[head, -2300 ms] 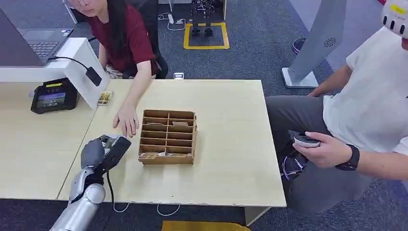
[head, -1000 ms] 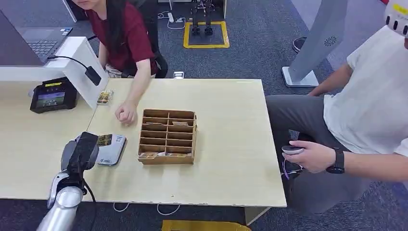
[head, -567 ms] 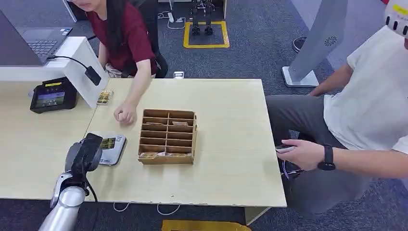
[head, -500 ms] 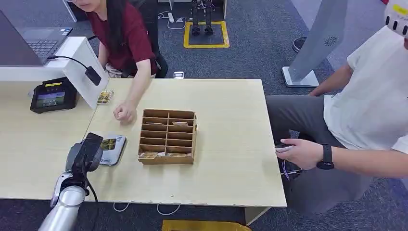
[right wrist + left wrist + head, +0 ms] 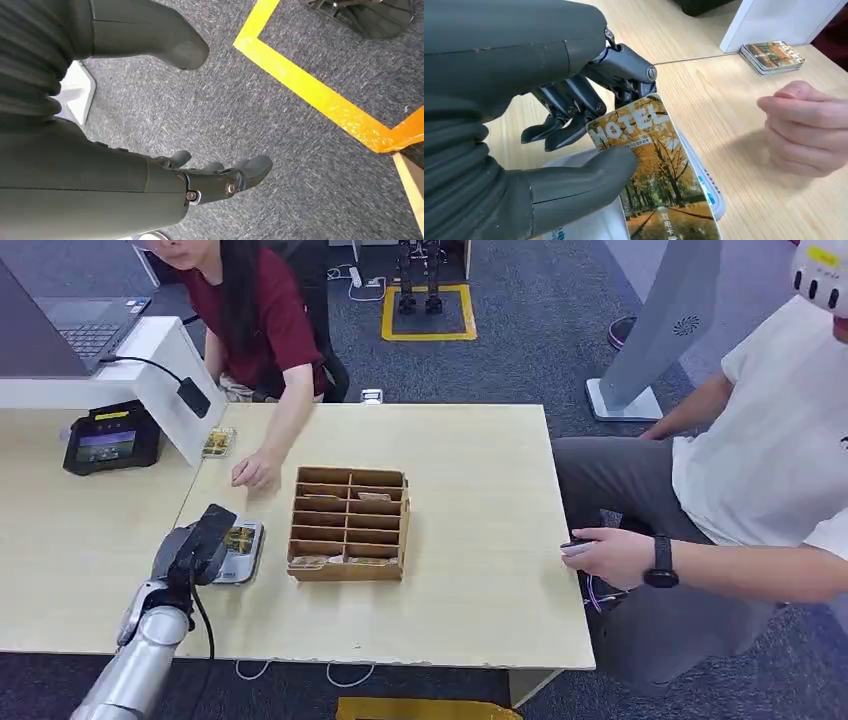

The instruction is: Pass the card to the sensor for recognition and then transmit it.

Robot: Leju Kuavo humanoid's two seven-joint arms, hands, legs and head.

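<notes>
My left hand (image 5: 197, 546) pinches a card (image 5: 658, 172) between its thumb (image 5: 579, 182) and its dark fingers (image 5: 574, 107). The card is printed with "HOTEL" and autumn trees. It lies low over the white card sensor (image 5: 238, 566), which sits on the table just left of the wooden organizer. The left wrist view shows the sensor (image 5: 599, 222) under the card. In the head view the card (image 5: 241, 538) sticks out of the hand toward the organizer. My right hand (image 5: 205, 182) hangs over grey carpet with its fingers apart and nothing in them.
A wooden compartment box (image 5: 348, 525) stands at mid table. A person in a red top rests a fist (image 5: 255, 472) near the sensor. A stack of cards (image 5: 218, 442) and a black terminal (image 5: 105, 438) lie further back. A seated person (image 5: 760, 470) is at the right.
My left hand has moved only a little, still over the sensor, with the card. The seated person's hand has drifted left. The other person's flat hand has curled into a fist.
</notes>
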